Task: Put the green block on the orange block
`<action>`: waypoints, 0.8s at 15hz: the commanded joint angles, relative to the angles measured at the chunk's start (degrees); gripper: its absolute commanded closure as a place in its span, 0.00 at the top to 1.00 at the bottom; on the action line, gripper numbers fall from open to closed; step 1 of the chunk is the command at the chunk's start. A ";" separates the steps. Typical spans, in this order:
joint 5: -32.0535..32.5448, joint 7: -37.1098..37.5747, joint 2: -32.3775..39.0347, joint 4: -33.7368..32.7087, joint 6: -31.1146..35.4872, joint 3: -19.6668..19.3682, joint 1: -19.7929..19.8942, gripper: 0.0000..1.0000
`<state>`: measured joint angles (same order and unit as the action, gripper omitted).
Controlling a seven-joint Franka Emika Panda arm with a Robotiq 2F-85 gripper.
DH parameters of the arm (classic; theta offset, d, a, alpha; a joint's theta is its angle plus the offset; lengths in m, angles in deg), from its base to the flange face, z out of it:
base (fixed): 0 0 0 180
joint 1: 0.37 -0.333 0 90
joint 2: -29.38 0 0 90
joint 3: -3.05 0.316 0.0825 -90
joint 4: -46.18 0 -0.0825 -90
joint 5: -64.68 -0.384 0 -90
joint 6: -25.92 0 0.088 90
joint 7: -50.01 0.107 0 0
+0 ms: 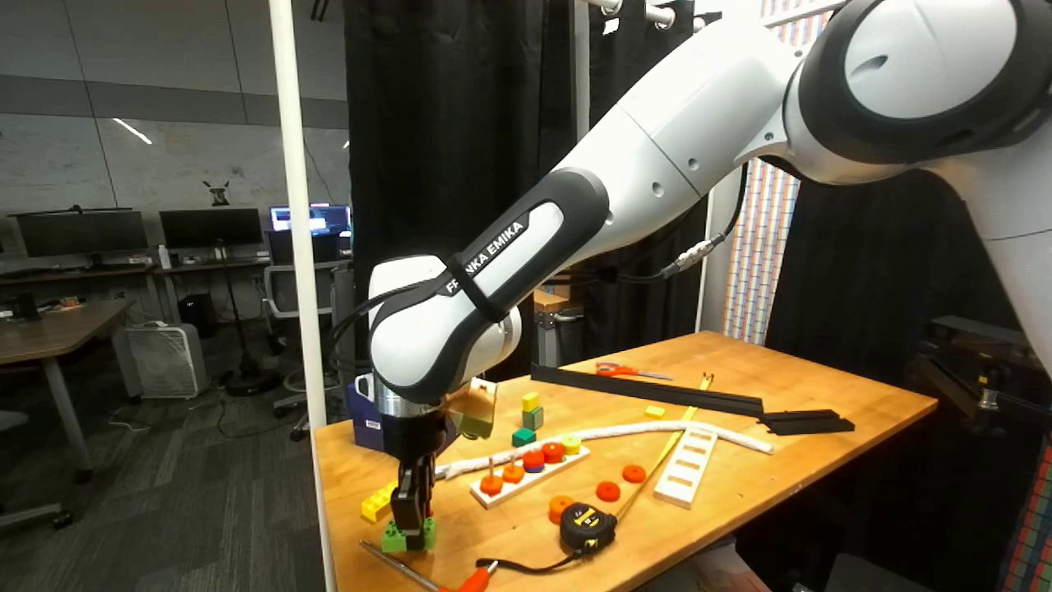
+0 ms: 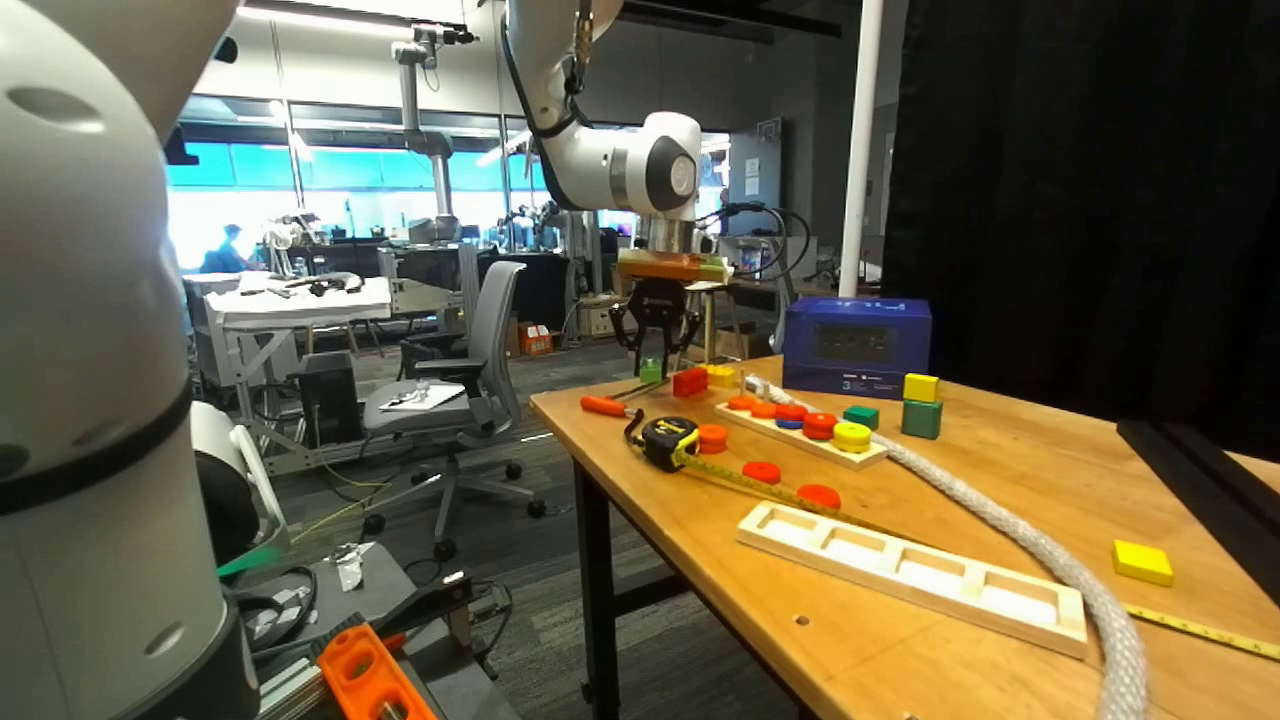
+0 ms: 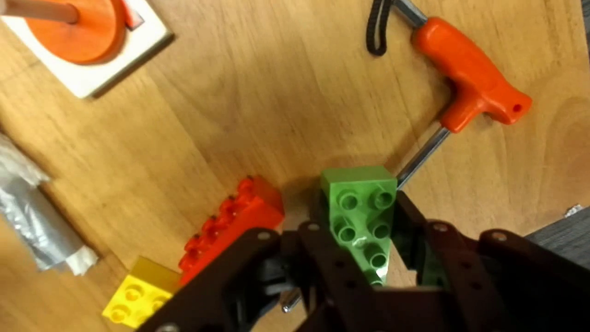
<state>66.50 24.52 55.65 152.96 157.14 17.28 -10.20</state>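
Note:
The green block (image 3: 362,207) is a light-green studded brick, low at the table's far end in the second exterior view (image 1: 394,539) (image 2: 651,372). My gripper (image 3: 357,219) has a finger against each long side of it and is shut on it. Whether the block touches the table is hard to tell. The orange block (image 3: 239,216) is a red-orange studded brick lying just left of my left finger in the wrist view. It also shows in an exterior view (image 2: 690,382), beside the green block and apart from it.
A hex key with an orange handle (image 3: 470,74) lies with its shaft passing under the green block. A yellow brick (image 3: 140,293) is close to the orange block. A peg board with rings (image 1: 538,477), a tape measure (image 1: 588,528) and a blue box (image 2: 857,348) are nearby.

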 commanded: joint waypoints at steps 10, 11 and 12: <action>4.13 1.69 2.50 -9.10 -6.81 -1.90 -0.50 0.22; 3.61 2.83 3.10 -10.27 -6.46 -2.11 -0.52 0.22; 3.12 3.93 3.70 -11.14 -5.79 -2.29 -0.47 0.22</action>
<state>69.76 25.54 56.73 146.91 152.33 15.60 -10.23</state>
